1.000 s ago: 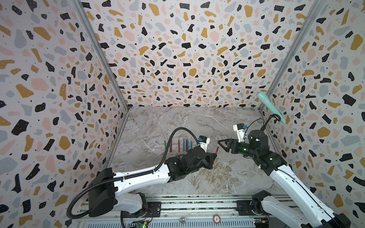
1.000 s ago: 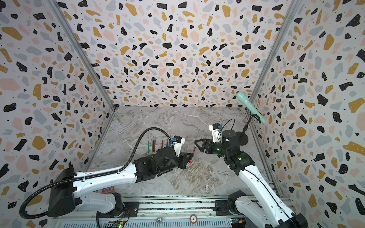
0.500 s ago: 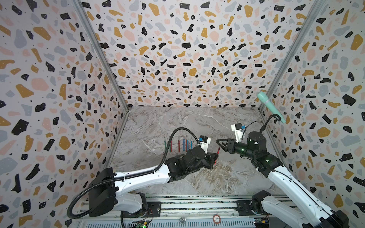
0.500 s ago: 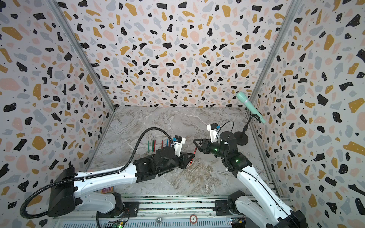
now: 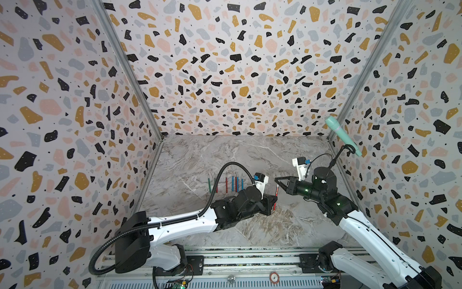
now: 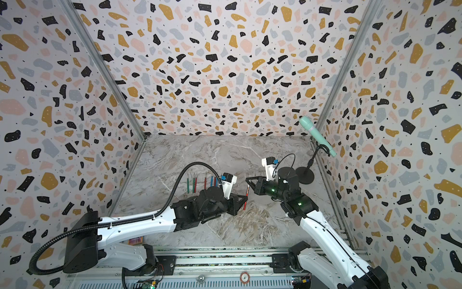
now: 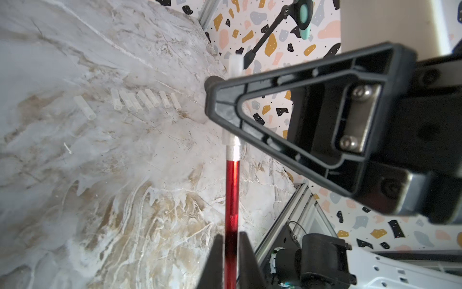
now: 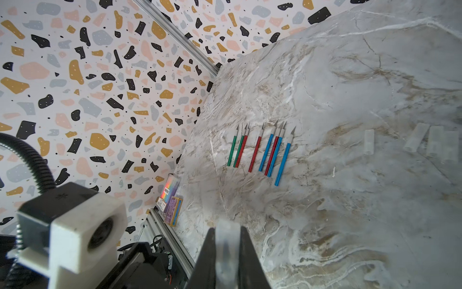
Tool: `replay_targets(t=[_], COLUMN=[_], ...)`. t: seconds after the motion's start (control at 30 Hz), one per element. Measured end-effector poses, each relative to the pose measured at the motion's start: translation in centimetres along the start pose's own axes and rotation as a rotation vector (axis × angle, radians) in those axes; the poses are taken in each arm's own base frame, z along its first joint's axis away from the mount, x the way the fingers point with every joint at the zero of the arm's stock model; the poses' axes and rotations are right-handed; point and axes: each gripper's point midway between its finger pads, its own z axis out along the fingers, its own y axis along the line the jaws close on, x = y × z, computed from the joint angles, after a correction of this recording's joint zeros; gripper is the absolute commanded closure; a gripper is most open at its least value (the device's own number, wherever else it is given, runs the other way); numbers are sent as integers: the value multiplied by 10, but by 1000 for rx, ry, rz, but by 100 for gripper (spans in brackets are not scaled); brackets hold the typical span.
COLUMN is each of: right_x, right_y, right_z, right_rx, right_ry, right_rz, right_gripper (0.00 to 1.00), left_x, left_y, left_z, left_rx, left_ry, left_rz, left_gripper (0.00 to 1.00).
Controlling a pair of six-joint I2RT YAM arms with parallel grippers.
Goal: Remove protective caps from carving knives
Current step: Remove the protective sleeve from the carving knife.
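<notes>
My left gripper (image 7: 231, 240) is shut on a red carving knife (image 7: 232, 190) and holds it off the marble floor, tip toward the right arm. A clear protective cap (image 7: 235, 65) sits on that tip. My right gripper (image 8: 228, 232) is shut on this cap (image 8: 227, 241). In both top views the two grippers meet mid-floor, right gripper (image 5: 277, 180) at the upper end of the red knife (image 5: 275, 197). Several uncapped carving knives (image 8: 262, 150), red, blue and green, lie in a row behind the left arm. Several removed caps (image 7: 140, 100) lie in a row on the floor.
A mint-green microphone (image 5: 342, 135) on a black stand (image 6: 305, 175) occupies the back right corner, close behind the right arm. A rainbow-coloured pen pack (image 8: 171, 200) lies at the front left edge by the rail. Patterned walls enclose three sides.
The right gripper has moved left onto the tip of the red knife and shut on its cap. The left arm has stayed nearly still with the knife.
</notes>
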Motion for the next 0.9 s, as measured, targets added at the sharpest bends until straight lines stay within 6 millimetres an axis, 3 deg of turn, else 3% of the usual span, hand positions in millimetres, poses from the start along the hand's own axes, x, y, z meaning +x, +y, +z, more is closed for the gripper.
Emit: replay_targets(t=[0.07,0.27,0.47,0.67,0.9], right_x=[-1,-6,-1,4,4], right_y=[1,10,11,8,5], right_z=[-2,-12,-12,-9,-6], right_rx=[3,-11,-17,-6,12], right_ry=[-7,-48,-41,-28,-26], right_rz=[-1,-20,-18,-13,-11], right_gripper=[100,100,100,100,100], left_x=[1,1,10,10,13], left_y=[1,-3,-3,-11,-10], left_z=[1,4,13,15,16], left_rx=[-3,17,33,69,69], left_ry=[2,3,36,42,51], left_rz=[-3,-17,-29,-31,-40], left_gripper=[39,44,68,99,100])
